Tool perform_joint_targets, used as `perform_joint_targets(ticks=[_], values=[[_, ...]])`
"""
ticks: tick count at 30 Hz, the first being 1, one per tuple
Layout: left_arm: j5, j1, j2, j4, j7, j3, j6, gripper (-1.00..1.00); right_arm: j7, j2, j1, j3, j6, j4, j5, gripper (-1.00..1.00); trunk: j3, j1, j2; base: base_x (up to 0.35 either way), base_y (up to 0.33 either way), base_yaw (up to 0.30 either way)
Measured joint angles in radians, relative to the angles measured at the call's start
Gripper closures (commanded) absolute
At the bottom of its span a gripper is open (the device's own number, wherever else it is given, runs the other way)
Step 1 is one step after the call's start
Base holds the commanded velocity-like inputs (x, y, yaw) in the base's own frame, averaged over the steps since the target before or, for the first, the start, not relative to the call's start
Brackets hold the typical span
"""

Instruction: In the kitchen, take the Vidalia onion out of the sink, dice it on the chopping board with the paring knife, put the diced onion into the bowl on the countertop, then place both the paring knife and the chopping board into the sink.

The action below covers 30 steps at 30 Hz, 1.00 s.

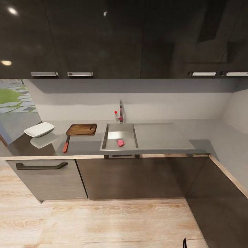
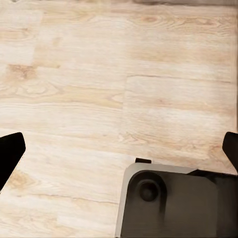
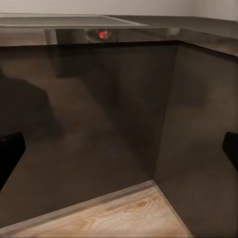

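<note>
**A:** Starting nearest: pale wood-plank floor point(image 1: 103, 220) fills the bottom of the head view. The left wrist camera looks straight down at the same planks, with a grey rounded piece of the robot's base point(image 2: 173, 203) poking in. The left gripper point(image 2: 119, 151) has its two dark fingertips point(image 2: 10, 151) at opposite edges of the picture, so it's spread wide, nothing between them.

**B:** And the right one?

**A:** Same deal. The right gripper point(image 3: 119, 151) has its tips way apart at the picture edges, wide and empty. It faces the dark grey cabinet fronts point(image 3: 99, 109) where they meet in an inside corner, with a strip of floor underneath.

**B:** Where's the onion?

**A:** The Vidalia onion point(image 1: 120, 142) sits inside the sink point(image 1: 119, 130), on the basin floor toward the front edge. The flat drainboard point(image 1: 158, 135) runs off to the basin's right, and the chrome tap point(image 1: 121, 112) with its red knob stands right behind the basin.

**B:** Rest of the stuff?

**A:** On the countertop point(image 1: 86, 146), left of the sink: the paring knife point(image 1: 65, 144) lies nearest the front edge, red-orange handle toward the robot, blade pointing back at the chopping board point(image 1: 81, 129). Can't tell if the tip touches the board. The board lies flat just left of the basin, slot handle at its right end. Further left, well apart from the board, is the white square bowl point(image 1: 39, 129), with its reflection showing on the glossy top. Behind it all there's a light wall point(image 1: 155, 103), then dark upper cabinets point(image 1: 120, 38) with silver bar handles.
</note>
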State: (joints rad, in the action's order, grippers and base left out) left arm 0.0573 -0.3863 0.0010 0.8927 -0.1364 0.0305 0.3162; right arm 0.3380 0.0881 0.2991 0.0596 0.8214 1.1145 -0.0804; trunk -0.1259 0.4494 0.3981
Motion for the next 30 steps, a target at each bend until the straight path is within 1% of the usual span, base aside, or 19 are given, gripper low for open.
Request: perform_joint_targets(ticks=[3, 5, 6, 7, 9, 11, 13, 15, 16, 17, 18, 19, 20, 22, 24, 26, 28, 29, 30], values=[[-0.003, 0.0, -0.002, 0.151, 0.0, -0.001, -0.141, -1.0, 0.0, 0.0, 0.0, -0.001, 0.0, -0.002, 0.0, -1.0, 0.0, 0.0, 0.0, 0.0, 0.0, 0.0], [-0.006, 0.0, -0.002, 0.317, 0.002, -0.002, -0.344, -1.0, -0.001, 0.0, 0.0, -0.003, 0.0, -0.003, -0.001, -1.0, 0.0, 0.0, 0.0, 0.0, 0.0, 0.0], [-0.007, 0.001, -0.003, 0.475, 0.004, -0.004, -0.546, -1.0, -0.001, 0.0, 0.0, -0.003, 0.0, -0.003, -0.001, -1.0, 0.0, 0.0, 0.0, 0.0, 0.0, 0.0], [-0.009, 0.005, -0.006, 0.558, 0.004, -0.005, -0.626, -1.0, -0.001, 0.0, 0.0, -0.003, 0.0, -0.003, -0.001, -1.0, 0.0, 0.0, 0.0, 0.0, 0.0, 0.0], [-0.009, 0.035, -0.017, 0.606, 0.005, -0.007, -0.692, -1.0, -0.002, 0.0, 0.0, -0.004, 0.0, -0.004, -0.001, -1.0, 0.0, 0.0, 0.0, 0.0, 0.0, 0.0], [-0.01, 0.073, -0.031, 0.623, 0.005, -0.009, -0.723, -1.0, -0.002, 0.0, 0.0, -0.004, 0.0, -0.005, -0.001, -1.0, 0.0, 0.0, 0.0, 0.0, 0.0, 0.0], [-0.016, 0.135, -0.048, 0.638, 0.005, -0.011, -0.774, -1.0, -0.002, 0.0, 0.0, -0.004, 0.0, -0.008, -0.001, -1.0, 0.0, 0.0, 0.0, 0.0, 0.0, 0.0], [-0.025, 0.198, -0.061, 0.647, 0.005, -0.018, -0.847, -1.0, -0.002, 0.0, 0.0, -0.003, 0.0, -0.012, -0.001, -1.0, 0.0, 0.0, 0.0, 0.0, 0.0, 0.0], [-0.031, 0.242, -0.071, 0.651, 0.005, -0.031, -0.903, -1.0, -0.002, 0.0, 0.0, -0.003, 0.0, -0.014, -0.001, -1.0, 0.0, 0.0, 0.0, 0.0, 0.0, 0.0], [-0.034, 0.268, -0.078, 0.652, 0.006, -0.038, -0.932, -1.0, -0.002, 0.0, 0.0, -0.003, 0.0, -0.015, -0.001, -1.0, 0.0, 0.0, 0.0, 0.0, 0.0, 0.0], [-0.039, 0.315, -0.091, 0.654, 0.006, -0.054, -0.986, -1.0, -0.002, 0.0, 0.0, -0.003, 0.0, -0.016, -0.001, -1.0, 0.0, 0.0, 0.0, 0.0, 0.0, 0.0], [-0.043, 0.342, -0.099, 0.654, 0.005, -0.062, -1.012, -1.0, -0.002, 0.0, 0.0, -0.003, 0.0, -0.017, -0.001, -1.0, 0.0, 0.0, 0.0, 0.0, 0.0, 0.0], [-0.047, 0.389, -0.112, 0.656, 0.005, -0.072, -1.056, -1.0, -0.002, 0.0, 0.0, -0.003, -0.001, -0.018, -0.001, -1.0, 0.0, 0.0, 0.0, 0.0, 0.0, 0.0], [-0.052, 0.466, -0.127, 0.656, 0.004, -0.084, -1.112, -1.0, -0.002, 0.0, 0.0, -0.003, -0.001, -0.019, -0.001, -1.0, 0.001, 0.0, 0.0, 0.0, 0.0, 0.0], [-0.054, 0.525, -0.134, 0.657, 0.003, -0.094, -1.145, -1.0, -0.002, 0.0, 0.0, -0.003, -0.001, -0.02, -0.001, -1.0, 0.0, 0.0, 0.0, 0.0, 0.0, 0.0], [-0.053, 0.652, -0.143, 0.654, 0.002, -0.118, -1.228, -1.0, -0.002, 0.0, 0.0, -0.003, -0.001, -0.02, -0.001, -1.0, 0.001, 0.0, 0.0, 0.0, 0.0, 0.0], [-0.052, 0.735, -0.145, 0.648, 0.002, -0.126, -1.265, -1.0, -0.002, 0.0, 0.0, -0.003, -0.001, -0.02, -0.001, -1.0, 0.0, 0.0, 0.0, 0.0, 0.0, 0.0], [-0.05, 0.816, -0.147, 0.629, 0.001, -0.131, -1.285, -1.0, -0.002, 0.0, 0.0, -0.003, -0.002, -0.02, -0.001, -1.0, 0.0, 0.0, 0.0, 0.0, 0.0, 0.0], [-0.051, 0.869, -0.149, 0.613, 0.001, -0.133, -1.293, -1.0, -0.002, 0.0, 0.0, -0.003, -0.002, -0.02, -0.001, -1.0, 0.001, 0.0, 0.0, 0.0, 0.0, 0.0]])
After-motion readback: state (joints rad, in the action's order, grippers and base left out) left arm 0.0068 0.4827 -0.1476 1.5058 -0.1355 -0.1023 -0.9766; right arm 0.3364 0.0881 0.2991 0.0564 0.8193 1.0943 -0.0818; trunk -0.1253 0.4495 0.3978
